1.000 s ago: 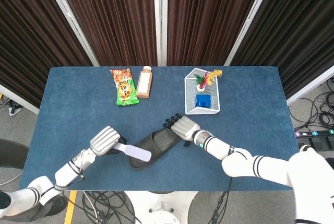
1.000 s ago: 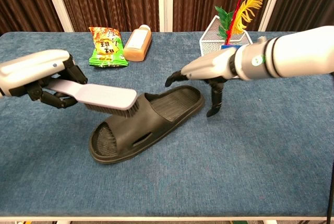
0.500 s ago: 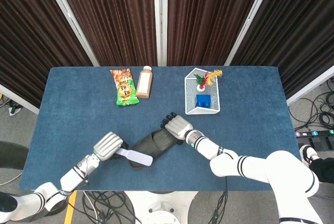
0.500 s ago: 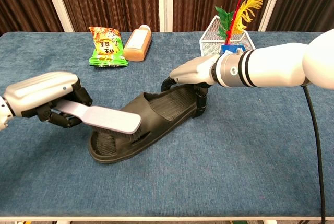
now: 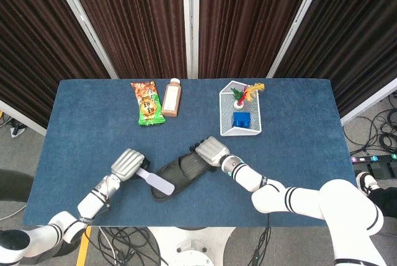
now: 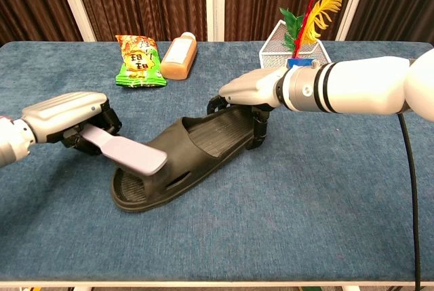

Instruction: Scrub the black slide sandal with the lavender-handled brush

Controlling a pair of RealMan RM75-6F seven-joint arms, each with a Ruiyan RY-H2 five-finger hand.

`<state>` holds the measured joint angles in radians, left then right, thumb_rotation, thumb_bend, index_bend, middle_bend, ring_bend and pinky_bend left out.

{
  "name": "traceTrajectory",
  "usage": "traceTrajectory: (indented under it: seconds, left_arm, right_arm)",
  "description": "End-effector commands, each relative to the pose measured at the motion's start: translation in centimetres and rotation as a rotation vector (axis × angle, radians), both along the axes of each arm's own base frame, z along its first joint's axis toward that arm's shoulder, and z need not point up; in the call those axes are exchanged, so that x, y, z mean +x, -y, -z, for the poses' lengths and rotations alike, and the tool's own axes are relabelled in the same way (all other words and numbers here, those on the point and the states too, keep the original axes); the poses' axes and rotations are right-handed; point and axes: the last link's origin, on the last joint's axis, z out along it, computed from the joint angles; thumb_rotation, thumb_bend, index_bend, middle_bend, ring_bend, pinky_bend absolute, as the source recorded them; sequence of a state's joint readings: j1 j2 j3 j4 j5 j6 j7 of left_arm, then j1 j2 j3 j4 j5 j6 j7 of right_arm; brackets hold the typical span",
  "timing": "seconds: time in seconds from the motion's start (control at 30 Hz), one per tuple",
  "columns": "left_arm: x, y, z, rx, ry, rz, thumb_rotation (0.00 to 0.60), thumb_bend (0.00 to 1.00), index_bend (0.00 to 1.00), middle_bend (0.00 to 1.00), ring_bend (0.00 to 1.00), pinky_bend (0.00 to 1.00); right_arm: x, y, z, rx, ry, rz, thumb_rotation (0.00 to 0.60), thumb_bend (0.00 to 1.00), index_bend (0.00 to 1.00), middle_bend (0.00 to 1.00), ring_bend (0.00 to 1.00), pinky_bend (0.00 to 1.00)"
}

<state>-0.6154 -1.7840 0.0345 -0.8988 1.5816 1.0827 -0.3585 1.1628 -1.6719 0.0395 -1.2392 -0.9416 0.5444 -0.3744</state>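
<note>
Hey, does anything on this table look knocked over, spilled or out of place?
Nothing spilled. The orange bottle lies on its side beside the snack bag, cap on. The black sandal sits at an angle, held by the right hand while the left hand brushes it.

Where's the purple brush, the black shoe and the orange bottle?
lavender-handled brush [image 6: 129, 154], chest view, in the left hand.
black slide sandal [image 6: 203, 141], chest view, on its sole.
orange bottle [image 5: 171, 99], head view, on its side.

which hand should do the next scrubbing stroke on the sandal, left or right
Left. The left hand holds the lavender-handled brush, whose head is over the toe end of the black slide sandal. The right hand grips the sandal's heel end, steadying it.
</note>
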Motion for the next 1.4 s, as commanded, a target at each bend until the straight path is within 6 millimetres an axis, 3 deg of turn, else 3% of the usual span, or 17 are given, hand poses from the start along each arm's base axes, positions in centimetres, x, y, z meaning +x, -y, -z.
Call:
traceTrajectory:
  seconds: [0.03, 0.23, 0.33, 0.53, 0.63, 0.77, 1.1, 1.27, 1.4]
  left_arm:
    - [0.2, -1.3, 0.1, 0.010, 0.021, -0.057, 0.600, 0.89, 1.00, 1.00, 1.00, 1.00]
    - [0.3, -3.3, -0.3, 0.040, 0.073, -0.165, 0.600, 0.89, 1.00, 1.00, 1.00, 1.00]
    - [0.1, -3.3, -1.0, 0.057, 0.115, -0.202, 0.600, 0.89, 1.00, 1.00, 1.00, 1.00]
    - [0.5, -0.6, -1.9, 0.046, 0.120, -0.149, 0.600, 0.89, 1.00, 1.00, 1.00, 1.00]
    - [1.1, 0.8, -1.4, 0.022, 0.095, -0.112, 0.600, 0.89, 1.00, 1.00, 1.00, 1.00]
    - [1.6, 1.3, -0.3, 0.021, 0.030, -0.081, 0.600, 0.89, 1.00, 1.00, 1.00, 1.00]
    - [1.5, -2.0, 1.3, 0.094, -0.003, -0.175, 0.600, 0.89, 1.00, 1.00, 1.00, 1.00]
    - [0.6, -3.9, 0.9, 0.155, -0.001, -0.243, 0.600, 0.89, 1.00, 1.00, 1.00, 1.00]
    - [0.1, -4.1, -0.2, 0.184, 0.074, -0.305, 0.600, 0.89, 1.00, 1.00, 1.00, 1.00]
  right_arm:
    - [-0.1, -0.2, 0.0, 0.001, -0.002, -0.002, 0.600, 0.19, 0.59, 0.46, 0.34, 0.36]
    - [-0.2, -0.2, 0.3, -0.001, 0.001, 0.008, 0.600, 0.19, 0.59, 0.46, 0.34, 0.36]
    - [-0.1, 0.0, 0.3, -0.008, 0.008, 0.014, 0.600, 0.19, 0.59, 0.46, 0.34, 0.36]
    - [0.3, 0.4, 0.6, -0.015, 0.023, 0.028, 0.600, 0.18, 0.59, 0.46, 0.34, 0.36]
    - [0.5, 0.5, 0.8, -0.012, 0.026, 0.035, 0.600, 0.18, 0.59, 0.45, 0.33, 0.36]
    - [0.6, 0.4, 1.0, -0.006, 0.028, 0.036, 0.600, 0.18, 0.59, 0.45, 0.33, 0.36]
    - [0.4, 0.0, 1.0, 0.003, 0.015, 0.031, 0.600, 0.18, 0.59, 0.45, 0.34, 0.36]
    - [0.5, 0.0, 1.0, 0.002, 0.012, 0.030, 0.600, 0.18, 0.59, 0.45, 0.34, 0.36]
    - [0.5, 0.2, 1.0, -0.002, 0.014, 0.037, 0.600, 0.18, 0.59, 0.45, 0.33, 0.36]
